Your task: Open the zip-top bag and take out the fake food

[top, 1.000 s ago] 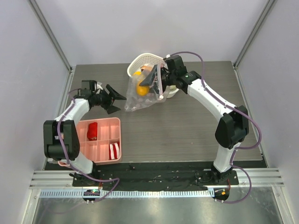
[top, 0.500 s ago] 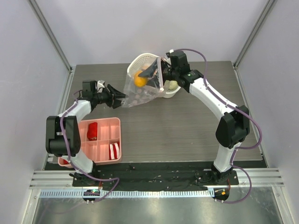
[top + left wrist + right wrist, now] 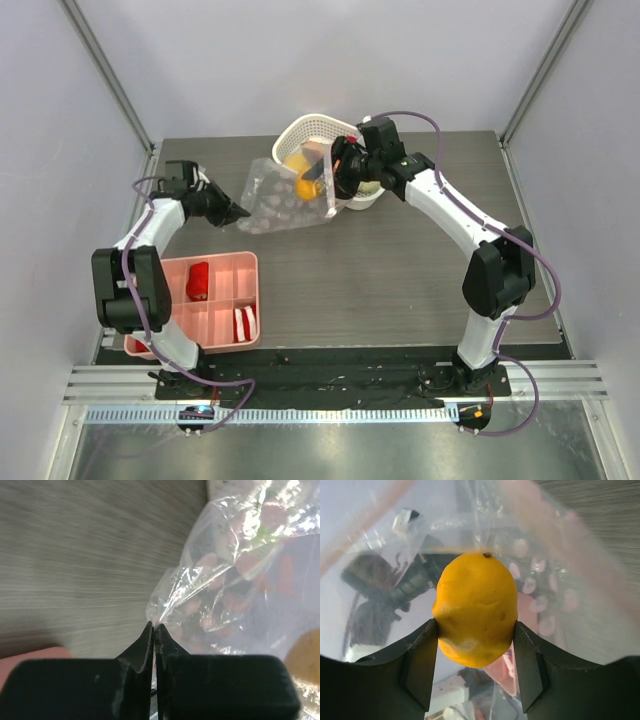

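Upper centre of the top view, our left gripper, jaws together, pinches a corner of the zip-top bag. Our right gripper clamps a yellow fruit at the bag's mouth. Removal looks underway, unfinished.

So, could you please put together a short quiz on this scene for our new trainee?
1. True or false: the left claw is shut, pinching the plastic of the zip-top bag.
2. What sits between the fingers of the right claw? A) a yellow fruit B) a green ball C) nothing
3. Fill in: the pink tray lies beside the base of the ___ arm.

Key: 1 true; 2 A; 3 left.
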Robot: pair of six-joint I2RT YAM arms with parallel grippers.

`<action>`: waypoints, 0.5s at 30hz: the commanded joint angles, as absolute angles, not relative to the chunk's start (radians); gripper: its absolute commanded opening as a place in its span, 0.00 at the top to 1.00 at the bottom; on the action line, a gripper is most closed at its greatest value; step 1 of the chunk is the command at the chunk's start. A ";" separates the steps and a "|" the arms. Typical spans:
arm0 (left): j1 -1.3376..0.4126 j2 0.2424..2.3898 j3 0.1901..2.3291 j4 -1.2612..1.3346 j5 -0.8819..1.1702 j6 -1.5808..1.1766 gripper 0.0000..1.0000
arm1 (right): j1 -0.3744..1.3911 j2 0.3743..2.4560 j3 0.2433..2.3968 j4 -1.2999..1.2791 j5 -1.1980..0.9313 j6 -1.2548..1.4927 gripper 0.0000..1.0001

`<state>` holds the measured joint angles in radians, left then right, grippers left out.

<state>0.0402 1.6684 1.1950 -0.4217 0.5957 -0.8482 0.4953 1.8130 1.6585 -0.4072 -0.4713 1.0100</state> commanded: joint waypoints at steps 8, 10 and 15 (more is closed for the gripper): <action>0.072 1.755 1.253 -0.689 0.382 -0.620 1.00 | 0.491 1.763 1.741 -0.560 -0.377 0.824 0.99; 0.072 1.749 1.270 -0.710 0.344 -0.595 0.87 | 0.492 1.763 1.735 -0.566 -0.379 0.819 0.99; 0.072 1.645 1.308 -0.778 0.217 -0.532 0.50 | 0.489 1.755 1.738 -0.617 -0.313 0.789 0.99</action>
